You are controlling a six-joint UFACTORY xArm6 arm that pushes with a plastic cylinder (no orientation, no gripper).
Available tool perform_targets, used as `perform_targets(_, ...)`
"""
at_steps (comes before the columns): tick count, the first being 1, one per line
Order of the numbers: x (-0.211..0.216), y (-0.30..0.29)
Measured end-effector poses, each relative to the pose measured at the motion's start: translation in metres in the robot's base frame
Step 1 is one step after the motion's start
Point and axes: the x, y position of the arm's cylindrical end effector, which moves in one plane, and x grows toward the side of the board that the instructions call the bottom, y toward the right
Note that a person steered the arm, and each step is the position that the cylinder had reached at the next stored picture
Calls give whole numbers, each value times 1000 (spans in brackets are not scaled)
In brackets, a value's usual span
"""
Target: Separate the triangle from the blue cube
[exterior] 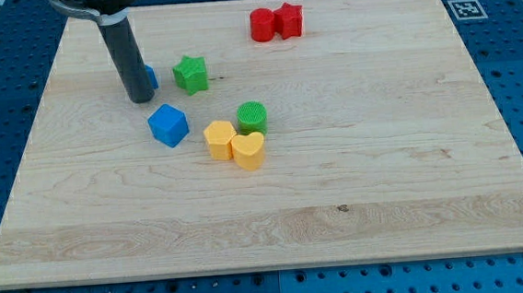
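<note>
The blue cube [169,125] sits left of the board's middle. A small blue piece [151,78], mostly hidden behind my rod, shows just up and left of the cube; its shape cannot be made out. My tip [140,100] rests on the board right beside that blue piece, on its lower left, and a short gap up and left of the blue cube. The two blue blocks are apart.
A green star [191,74] lies right of the hidden blue piece. A green cylinder [252,118], a yellow hexagon [219,139] and a yellow heart [248,151] cluster right of the cube. A red cylinder [262,24] and a red star [289,20] sit at the top.
</note>
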Motion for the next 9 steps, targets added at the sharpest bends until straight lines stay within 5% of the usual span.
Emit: perform_targets(9, -88, -13)
